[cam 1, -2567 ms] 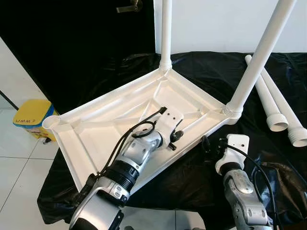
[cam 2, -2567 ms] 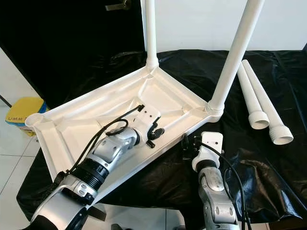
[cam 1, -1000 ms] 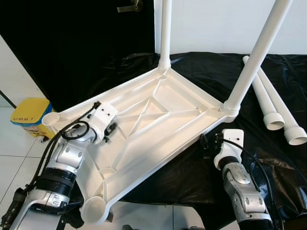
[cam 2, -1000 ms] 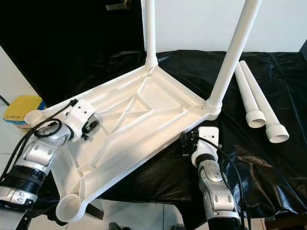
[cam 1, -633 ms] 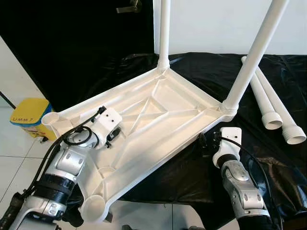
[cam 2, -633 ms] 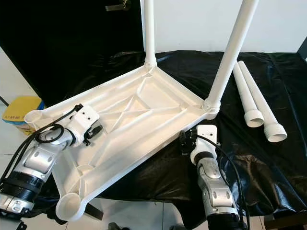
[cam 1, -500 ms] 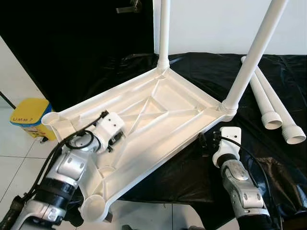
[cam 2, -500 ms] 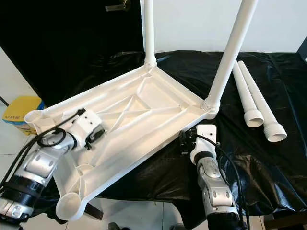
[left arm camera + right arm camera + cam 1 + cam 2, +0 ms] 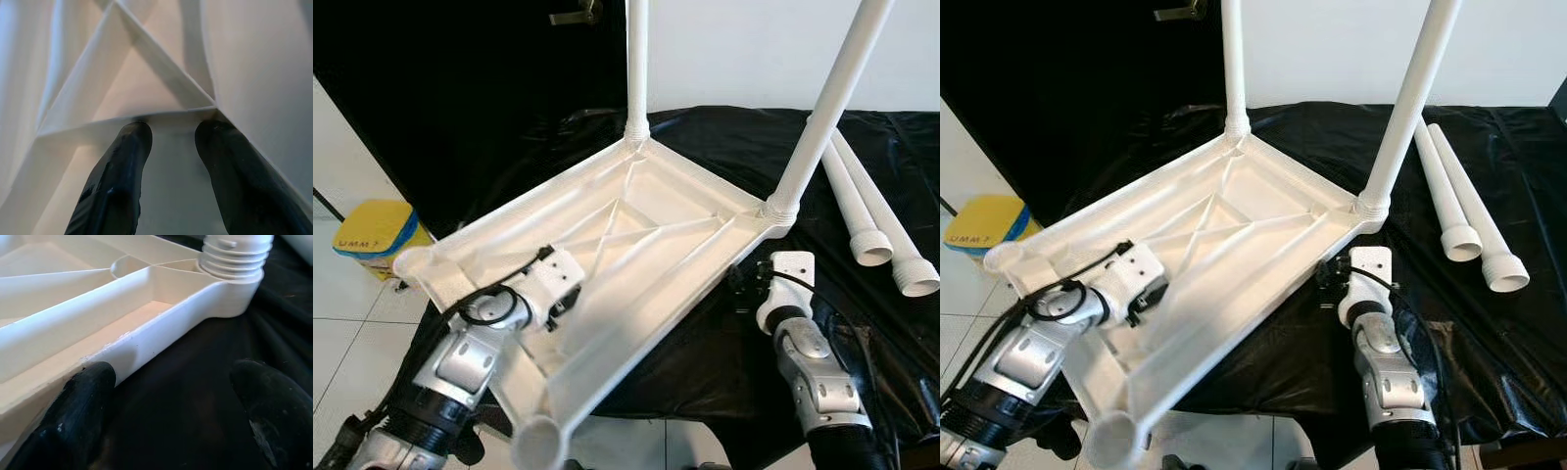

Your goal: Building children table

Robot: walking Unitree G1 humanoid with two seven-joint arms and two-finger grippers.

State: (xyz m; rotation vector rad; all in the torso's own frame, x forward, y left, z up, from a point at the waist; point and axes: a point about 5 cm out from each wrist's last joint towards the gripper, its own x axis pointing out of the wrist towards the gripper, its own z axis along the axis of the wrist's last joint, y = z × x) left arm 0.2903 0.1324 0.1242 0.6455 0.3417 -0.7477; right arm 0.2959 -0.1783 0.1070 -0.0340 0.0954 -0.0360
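Left eye view: white plastic table top [image 9: 646, 211] is lying upside down on black cloth [image 9: 724, 147] | two white legs [image 9: 822, 108] are standing in sockets, two loose white tubes [image 9: 876, 220] are waiting | my left gripper [image 9: 171, 142] is pressing inside with fingers apart, holding nothing | my right gripper [image 9: 171, 396] is spreading open beside the rim.

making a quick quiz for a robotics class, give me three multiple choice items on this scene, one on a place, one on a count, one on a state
1. Where do the loose legs lie?
A. on the black cloth, on the robot's right
B. on the tiled floor
C. inside the yellow box

2. How many legs are screwed into the tabletop?
A. none
B. two
C. four

3. How is the right claw?
A. shut on a leg
B. open, beside the tabletop's rim
C. shut on the cloth

Key: 1 A, both lie on the cloth right of the tabletop. 2 B, two stand upright in the far corners. 3 B, its fingers stand wide apart, one by the rim.
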